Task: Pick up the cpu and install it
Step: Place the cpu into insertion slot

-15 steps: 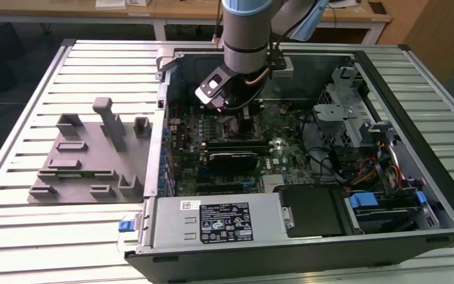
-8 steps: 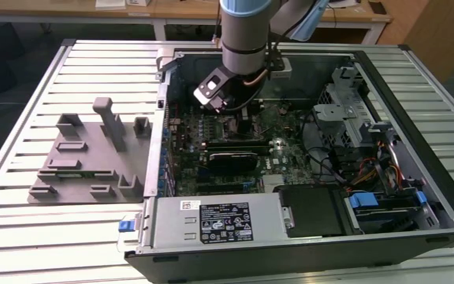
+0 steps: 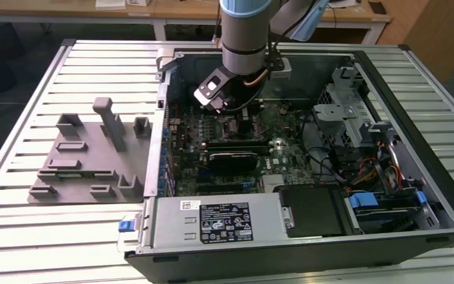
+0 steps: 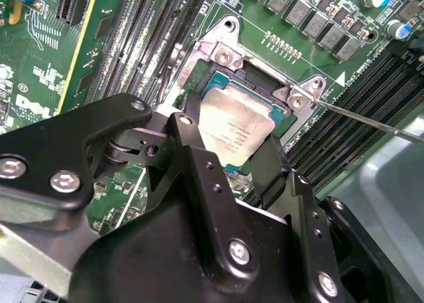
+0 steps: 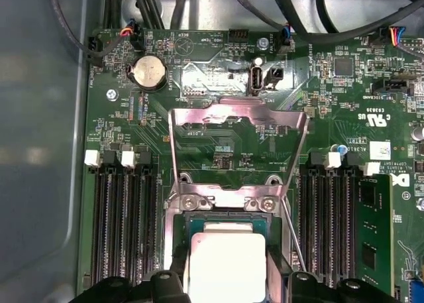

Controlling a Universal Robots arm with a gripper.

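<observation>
Second wrist view: clamping the cpu between the two black fingers of the gripper, one pressing on each opposite edge. Holding it square within the open socket frame on the green motherboard; not telling whether fully seated. First wrist view: showing the metal load plate lying flipped open just beyond the socket. Exterior view: hanging down inside the open computer case.
</observation>
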